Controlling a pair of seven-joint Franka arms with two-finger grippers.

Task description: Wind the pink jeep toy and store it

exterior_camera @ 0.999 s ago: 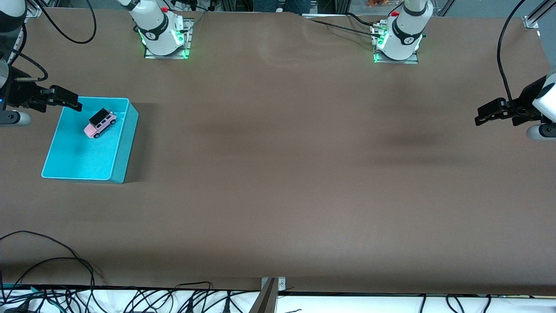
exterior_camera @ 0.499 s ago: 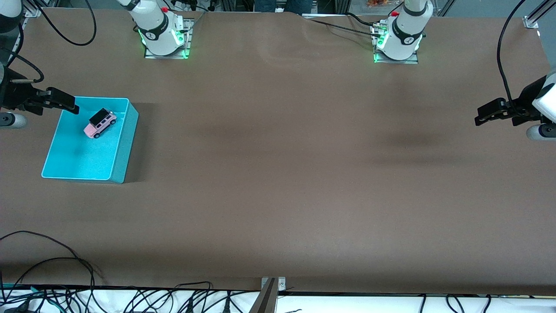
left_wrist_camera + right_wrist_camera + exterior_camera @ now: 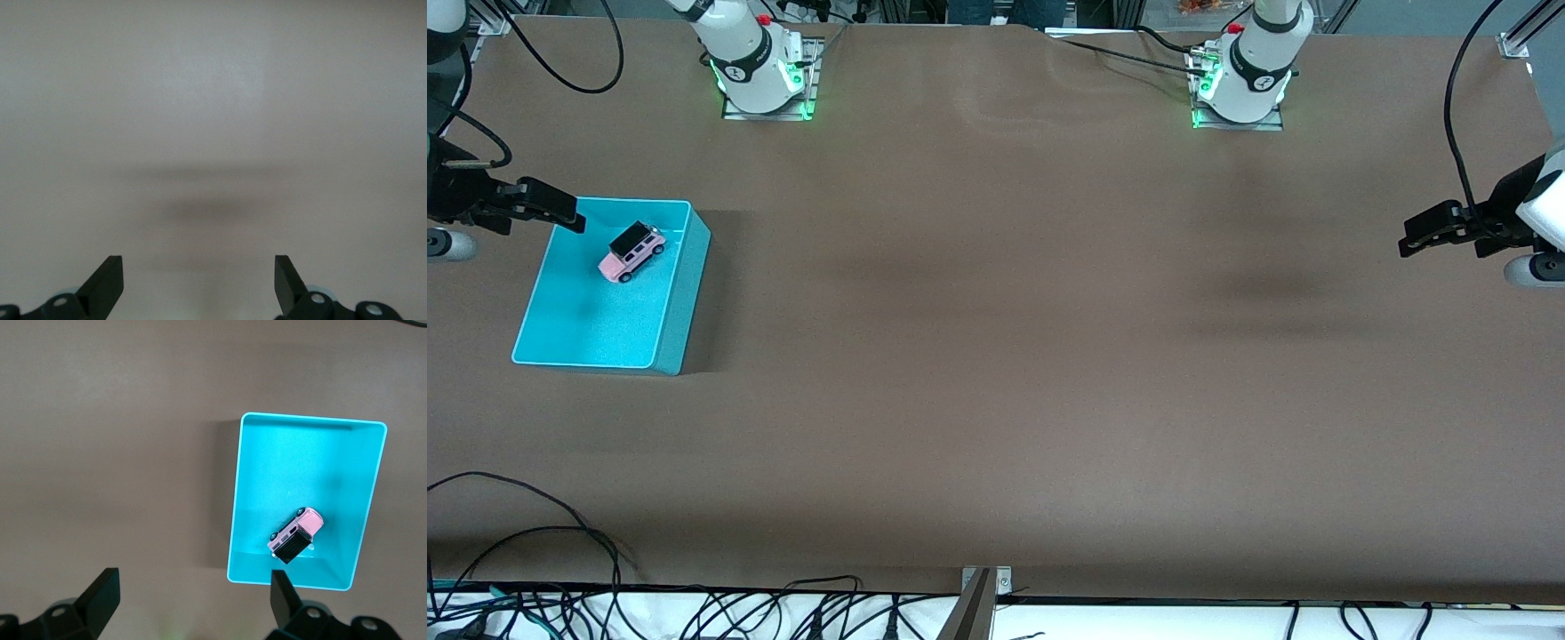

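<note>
The pink jeep toy (image 3: 631,252) (image 3: 295,535), black roof up, rests on its wheels inside the turquoise bin (image 3: 685,293) (image 3: 237,495), in the part of the bin farther from the front camera. My right gripper (image 3: 560,212) (image 3: 193,597) hangs open and empty over bare table just beside the bin, on the side toward the table's middle. My left gripper (image 3: 1423,233) (image 3: 199,280) waits open and empty above bare table at the left arm's end.
The brown table mat (image 3: 996,356) stretches between the two arms. Both arm bases (image 3: 760,71) (image 3: 1240,76) stand at the edge farthest from the front camera. Loose cables (image 3: 694,613) run along the edge nearest that camera.
My right gripper has drawn back a little toward the right arm's end of the table. The jeep, the bin and the left arm have not moved.
</note>
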